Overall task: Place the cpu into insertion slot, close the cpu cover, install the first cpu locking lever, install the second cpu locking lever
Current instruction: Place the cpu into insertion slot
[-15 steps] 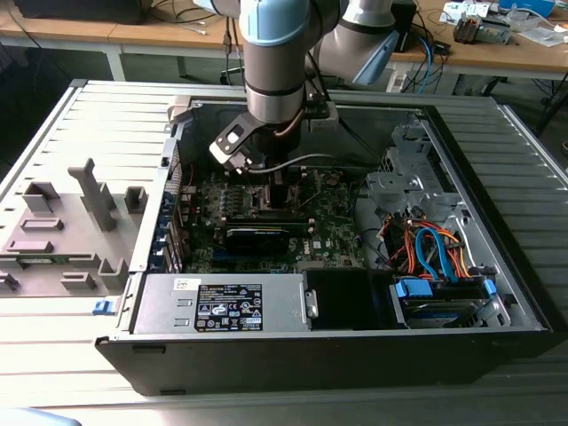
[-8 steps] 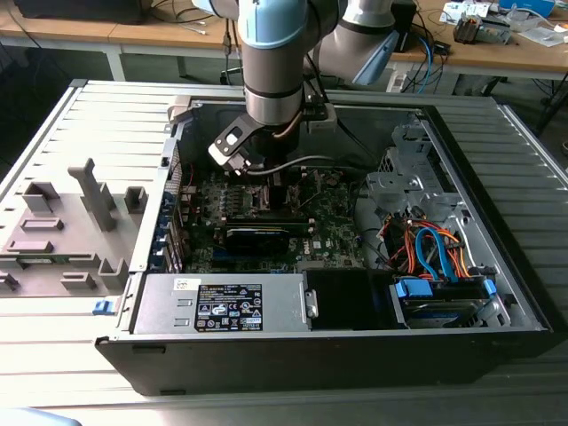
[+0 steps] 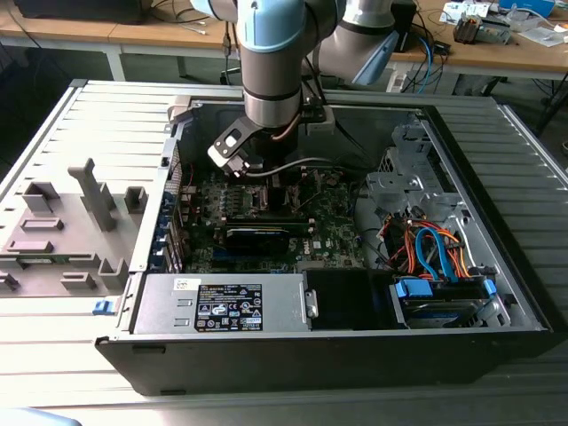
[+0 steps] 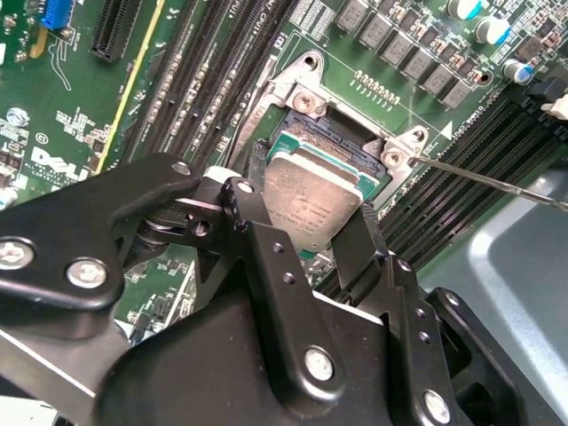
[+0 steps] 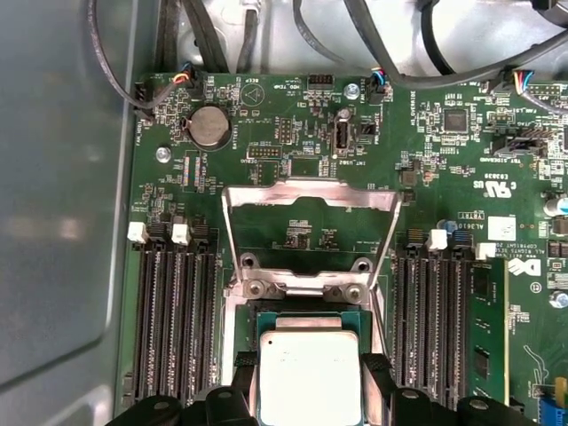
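Observation:
The cpu, a square chip with a silvery-grey top, sits between the black fingers of my gripper, which is shut on its two opposite edges. It is held right over the insertion slot, whose dark centre and silver rim show beyond the chip. In the first wrist view the cpu lies between the gripper tips, and the cpu cover is swung open, lying back over the green board. A thin locking lever stands free beside the socket. In the exterior view the gripper is low inside the computer case.
Black memory slots flank the socket on both sides. A long black card lies across the motherboard. The power supply and drive cables fill the case's near side. A grey fixture tray lies at the exterior view's left.

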Controlling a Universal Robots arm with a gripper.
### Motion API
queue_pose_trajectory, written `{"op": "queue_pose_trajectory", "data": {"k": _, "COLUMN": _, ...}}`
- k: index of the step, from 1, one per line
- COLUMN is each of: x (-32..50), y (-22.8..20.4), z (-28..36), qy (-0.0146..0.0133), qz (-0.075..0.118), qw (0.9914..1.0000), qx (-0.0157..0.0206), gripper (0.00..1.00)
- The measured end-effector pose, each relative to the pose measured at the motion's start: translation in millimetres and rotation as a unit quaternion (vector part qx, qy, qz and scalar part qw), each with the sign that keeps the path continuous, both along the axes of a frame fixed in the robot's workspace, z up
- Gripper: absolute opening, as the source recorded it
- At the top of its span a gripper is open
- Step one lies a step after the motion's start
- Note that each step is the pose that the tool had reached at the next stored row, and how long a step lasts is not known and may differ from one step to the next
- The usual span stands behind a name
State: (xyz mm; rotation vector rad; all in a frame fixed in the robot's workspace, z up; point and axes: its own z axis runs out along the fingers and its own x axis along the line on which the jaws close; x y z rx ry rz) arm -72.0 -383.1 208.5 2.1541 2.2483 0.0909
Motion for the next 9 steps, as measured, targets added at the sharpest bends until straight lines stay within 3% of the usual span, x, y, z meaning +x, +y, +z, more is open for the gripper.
{"op": "queue_pose_trajectory", "data": {"k": 9, "x": -1.3, "y": 2.6, "z": -3.8, "qy": 0.0, "qz": 0.0, "qw": 1.0, "qx": 0.0, "gripper": 0.55}}
